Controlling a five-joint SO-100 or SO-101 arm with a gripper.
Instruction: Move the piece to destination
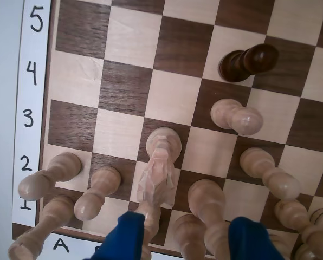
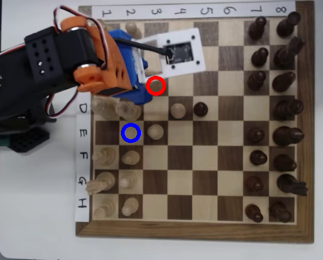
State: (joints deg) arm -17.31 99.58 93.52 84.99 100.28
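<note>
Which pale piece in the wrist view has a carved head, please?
The knight, just above the left blue finger; surrounding pawns have smooth round heads.

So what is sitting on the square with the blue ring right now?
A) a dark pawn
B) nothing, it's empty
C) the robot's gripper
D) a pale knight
B: in the overhead view the blue ring circles a bare square; a pale pawn stands on the next square over, and the gripper is over by the knight in the wrist view.
</note>
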